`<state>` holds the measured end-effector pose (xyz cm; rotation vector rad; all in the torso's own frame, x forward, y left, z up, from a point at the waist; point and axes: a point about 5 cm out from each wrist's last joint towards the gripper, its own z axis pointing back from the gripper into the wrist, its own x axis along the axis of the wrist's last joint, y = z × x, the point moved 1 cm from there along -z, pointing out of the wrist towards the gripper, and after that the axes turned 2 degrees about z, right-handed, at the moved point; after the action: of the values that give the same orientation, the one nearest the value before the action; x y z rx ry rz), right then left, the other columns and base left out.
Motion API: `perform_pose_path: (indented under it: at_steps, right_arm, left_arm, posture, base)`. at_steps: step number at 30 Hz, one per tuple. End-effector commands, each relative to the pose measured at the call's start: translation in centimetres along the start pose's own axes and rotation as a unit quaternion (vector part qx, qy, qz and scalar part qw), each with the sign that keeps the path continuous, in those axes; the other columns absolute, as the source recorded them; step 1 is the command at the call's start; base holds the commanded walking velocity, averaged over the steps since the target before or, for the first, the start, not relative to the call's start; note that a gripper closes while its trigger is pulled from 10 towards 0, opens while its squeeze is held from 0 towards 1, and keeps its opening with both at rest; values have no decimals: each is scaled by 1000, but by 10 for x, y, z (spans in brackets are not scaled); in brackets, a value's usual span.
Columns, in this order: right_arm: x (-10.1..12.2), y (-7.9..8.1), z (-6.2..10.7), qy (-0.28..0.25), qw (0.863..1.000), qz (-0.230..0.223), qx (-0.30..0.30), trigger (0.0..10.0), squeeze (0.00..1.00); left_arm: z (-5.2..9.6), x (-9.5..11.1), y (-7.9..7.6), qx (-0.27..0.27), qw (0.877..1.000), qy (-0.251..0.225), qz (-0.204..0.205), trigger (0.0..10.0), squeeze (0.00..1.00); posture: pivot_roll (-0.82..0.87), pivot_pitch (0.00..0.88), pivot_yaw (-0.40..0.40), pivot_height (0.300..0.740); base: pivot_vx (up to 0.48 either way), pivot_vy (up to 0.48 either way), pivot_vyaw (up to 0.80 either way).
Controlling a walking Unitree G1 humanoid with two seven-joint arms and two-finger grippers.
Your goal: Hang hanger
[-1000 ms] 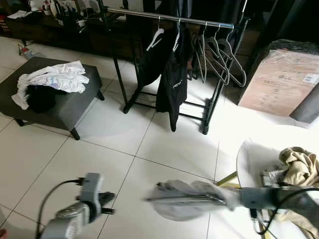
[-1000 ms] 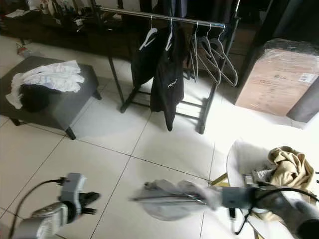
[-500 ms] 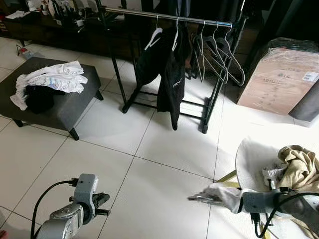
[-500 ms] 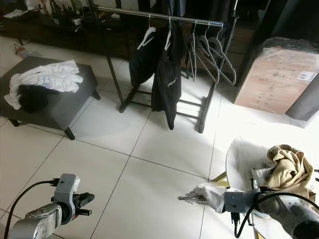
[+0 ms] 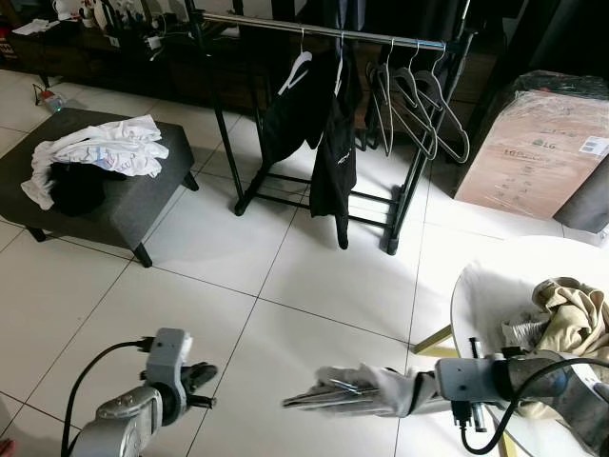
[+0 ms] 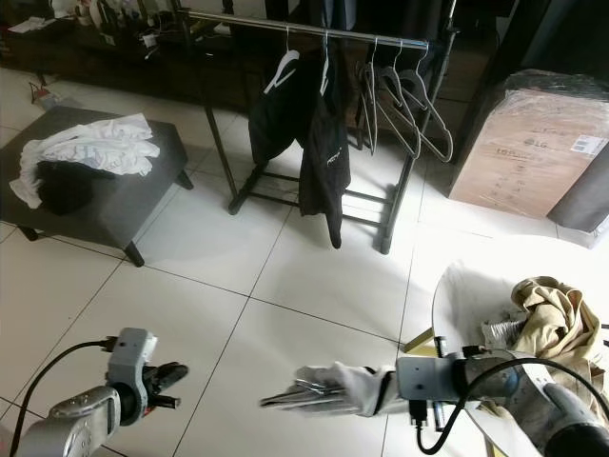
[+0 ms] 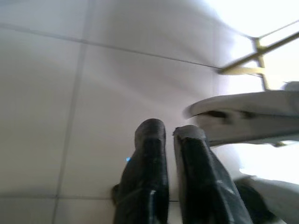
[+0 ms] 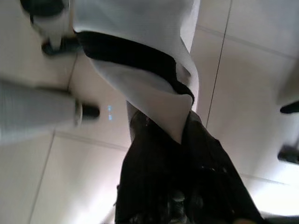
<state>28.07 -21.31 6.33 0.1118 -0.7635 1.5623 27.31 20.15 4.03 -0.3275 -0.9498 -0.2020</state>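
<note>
the clothes rack [image 5: 324, 33] stands at the far side of the tiled floor [image 5: 314, 276], and everything else is placed from it. well to the left of the rack, a dark grey ottoman [image 5: 124, 205] carries a crumpled white garment [image 5: 100, 152] over something black. behind the rack on its left runs a dark cabinet [image 5: 86, 48] with small items on top.

nearer the camera than the rack and left of it, low over the tiles, the left gripper [image 5: 198, 379] hovers on its silver arm; in the left wrist view its fingers [image 7: 152, 168] are slightly apart with nothing between them.

on the rack's bar, a white hanger [image 5: 297, 71] and a black garment [image 5: 333, 152] hang at the middle, with several empty grey hangers [image 5: 419, 105] bunched at its right end.

in front of the rack, well apart from it and slightly to its right, the right gripper [image 5: 328, 392] reaches leftward above the floor, pinching the hanger [image 5: 335, 387] with pale cloth wrapped around it; the hanger is held flat, far from the bar.

right of the rack sits a plastic-wrapped cardboard box [image 5: 533, 152]. nearer than that, a white round table [image 5: 495, 295] bears a beige cloth heap [image 5: 576, 319].
</note>
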Motion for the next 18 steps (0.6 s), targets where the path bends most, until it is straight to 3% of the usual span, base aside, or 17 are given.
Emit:
perform_pose_path:
  at_steps: [1,3,9,13,18]
  right_arm:
    - [10,-5,2,-41,999,-31,-18,0,0]
    - [21,-5,1,-73,996,-44,-17,0,0]
    - [29,4,0,-79,996,-30,5,0,0]
    - [33,6,2,-80,996,-39,11,0,0]
    - [40,4,2,-88,995,-42,6,0,0]
  left_arm:
    - [2,-7,-6,-19,1000,8,-8,10000,1000]
    - [3,-8,-10,-33,999,3,7,10000,1000]
    - [5,-15,-13,-45,998,11,52,10000,1000]
    - [8,-17,-15,-57,997,17,47,10000,1000]
    - [10,-20,-31,-79,993,24,82,10000,1000]
  posture:
    - [-80,196,-8,740]
    - [-79,189,-9,740]
    - [-80,185,-9,740]
    - [-78,188,-9,740]
    - [-75,194,-8,740]
  base:
    - [0,0,0]
    - [0,0,0]
    - [0,0,0]
    - [0,0,0]
    - [0,0,0]
